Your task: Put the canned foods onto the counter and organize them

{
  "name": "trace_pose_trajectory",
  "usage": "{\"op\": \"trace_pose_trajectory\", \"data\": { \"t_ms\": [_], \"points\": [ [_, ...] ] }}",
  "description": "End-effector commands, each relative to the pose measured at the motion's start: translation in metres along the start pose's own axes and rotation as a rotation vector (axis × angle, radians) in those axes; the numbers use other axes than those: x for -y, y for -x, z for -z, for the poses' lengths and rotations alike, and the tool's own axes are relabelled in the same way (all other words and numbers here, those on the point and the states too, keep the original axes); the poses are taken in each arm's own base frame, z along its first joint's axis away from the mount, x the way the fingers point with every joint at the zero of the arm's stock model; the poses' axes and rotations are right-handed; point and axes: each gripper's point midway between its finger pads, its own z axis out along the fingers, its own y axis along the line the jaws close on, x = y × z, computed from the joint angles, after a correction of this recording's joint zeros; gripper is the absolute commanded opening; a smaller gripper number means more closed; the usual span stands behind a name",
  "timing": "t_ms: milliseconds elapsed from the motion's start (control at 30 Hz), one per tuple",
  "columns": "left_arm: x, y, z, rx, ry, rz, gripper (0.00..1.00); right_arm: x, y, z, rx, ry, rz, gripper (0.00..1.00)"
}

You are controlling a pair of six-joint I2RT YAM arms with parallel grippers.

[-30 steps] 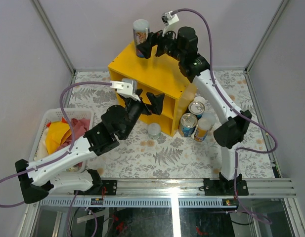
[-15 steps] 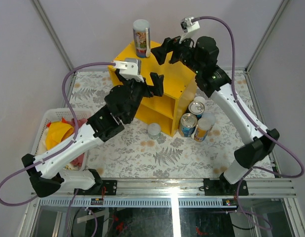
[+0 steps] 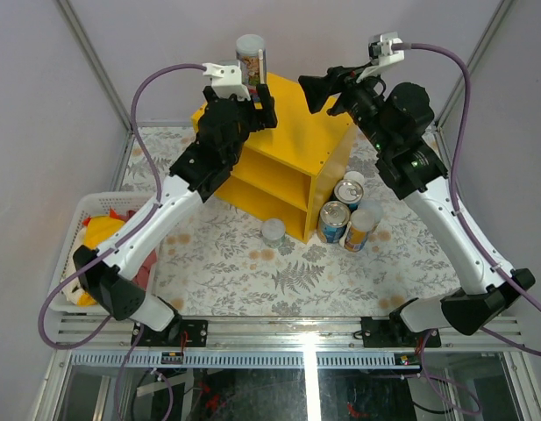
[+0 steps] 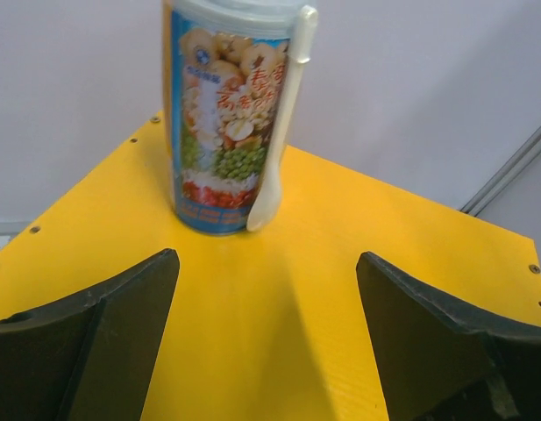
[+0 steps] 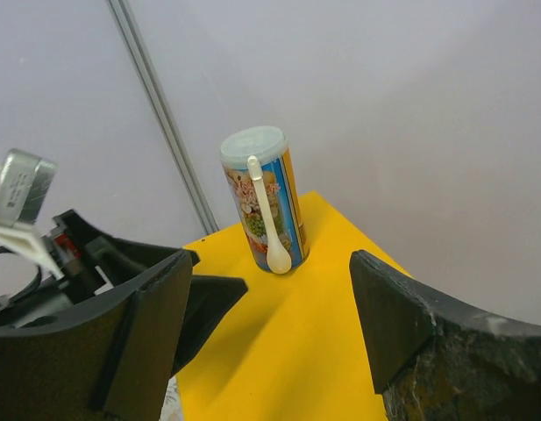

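A: How are the tools noted?
B: The left gripper (image 4: 266, 259) and the right gripper (image 3: 327, 86) are both seen spread, with nothing pinched.
A: And the cans?
B: One tall can (image 3: 250, 57) is stood on the counter (image 3: 296, 118), top centre. Three cans (image 3: 334, 221) are grouped right of centre.

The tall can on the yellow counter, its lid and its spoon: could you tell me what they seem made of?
Tall can: glossy printed label; the body beneath is probably metal, though the label hides it.
Lid: pale, slightly translucent, looks like plastic.
Spoon: smooth cream plastic, by its moulded shape.
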Motion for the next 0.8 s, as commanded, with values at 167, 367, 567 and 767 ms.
{"op": "trace_pose_trajectory", "data": {
  "t_ms": [167,367,567,767],
  "points": [
    [0.005,0.014,-0.034,0.005,-0.012,0.009,0.82,-0.003,0.026,0.012,0.083,-0.008,0.019,0.79],
    [-0.008,0.01,-0.049,0.007,0.061,-0.009,0.82,-0.003,0.028,0.015,0.081,-0.007,0.04,0.8],
    [-0.022,0.004,-0.058,-0.006,0.115,-0.022,0.82,-0.001,0.027,0.017,0.072,-0.012,0.057,0.8],
    [-0.035,0.007,-0.071,0.002,0.139,-0.037,0.79,-0.001,0.027,0.019,0.069,-0.014,0.063,0.8]
  ]
}}
